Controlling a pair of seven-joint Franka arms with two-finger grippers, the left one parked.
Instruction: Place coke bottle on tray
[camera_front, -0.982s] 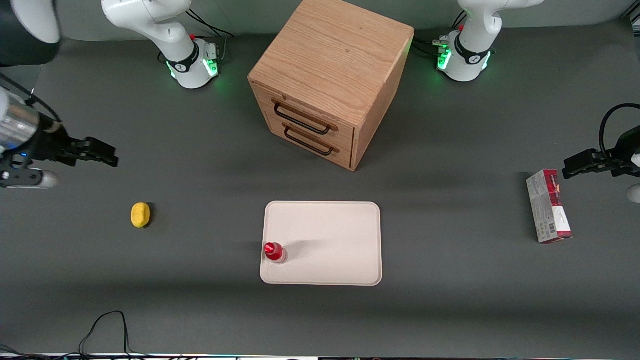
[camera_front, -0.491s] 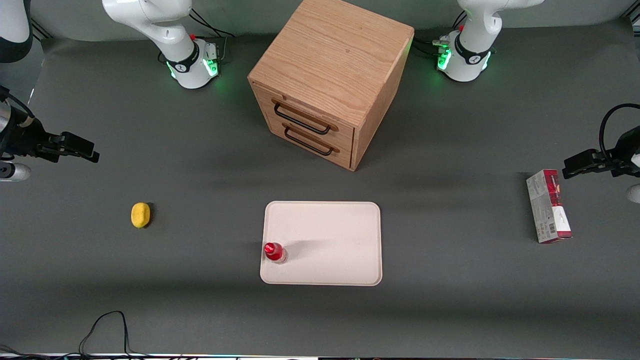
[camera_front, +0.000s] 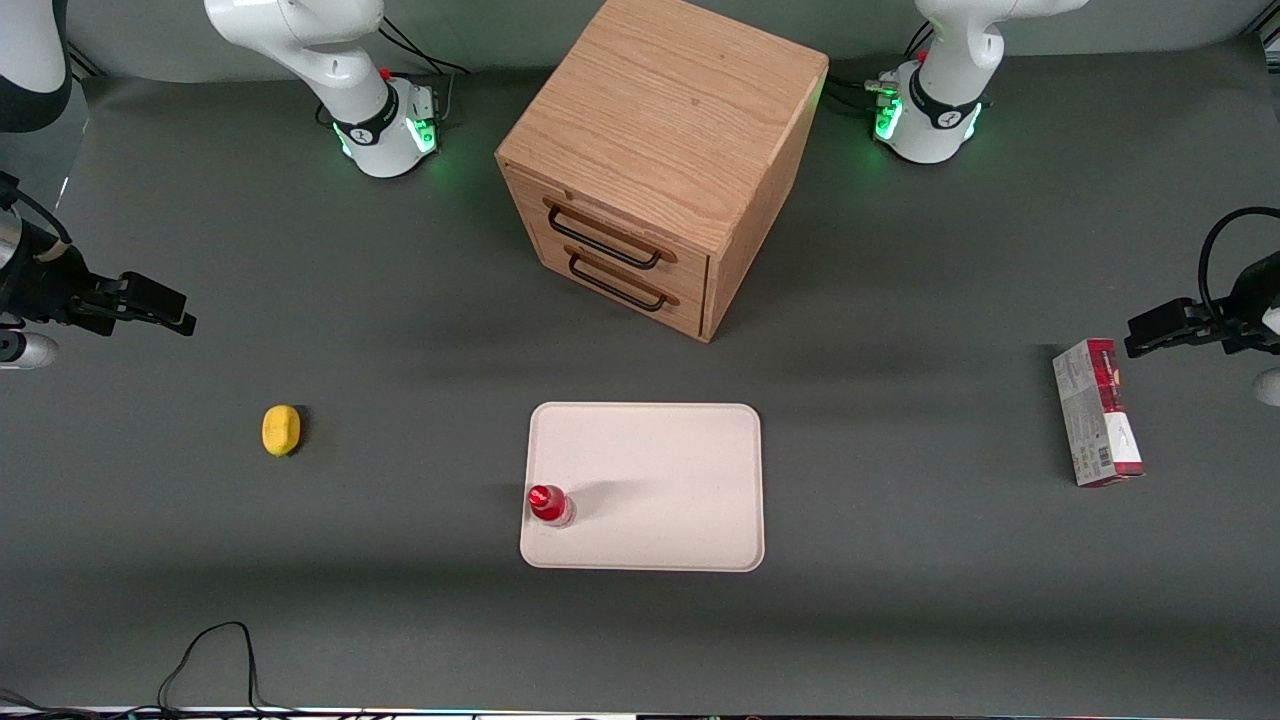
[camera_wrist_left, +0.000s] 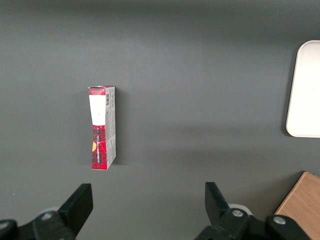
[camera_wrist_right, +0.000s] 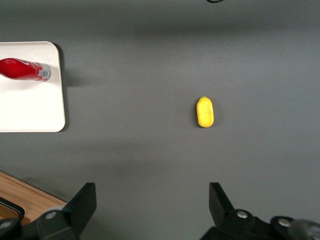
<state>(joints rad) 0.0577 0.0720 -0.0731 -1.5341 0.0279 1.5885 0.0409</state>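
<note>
Coke bottle (camera_front: 549, 504) is seen upright on the tray (camera_front: 660, 470), at its edge toward the working arm. Gripper (camera_front: 160, 309), jaws apart and empty, is held well apart; release apparently done.

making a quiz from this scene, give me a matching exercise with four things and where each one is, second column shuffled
Things:
1. coke bottle
2. gripper
3. carton
4. wooden drawer cabinet

Places:
A. lying toward the parked arm's end of the table
B. standing upright on the tray, near its edge
C. above the table at the working arm's end, fingers open, holding nothing
D. farther from the front camera than the tray

Pairs: 1-B, 2-C, 3-A, 4-D
</note>
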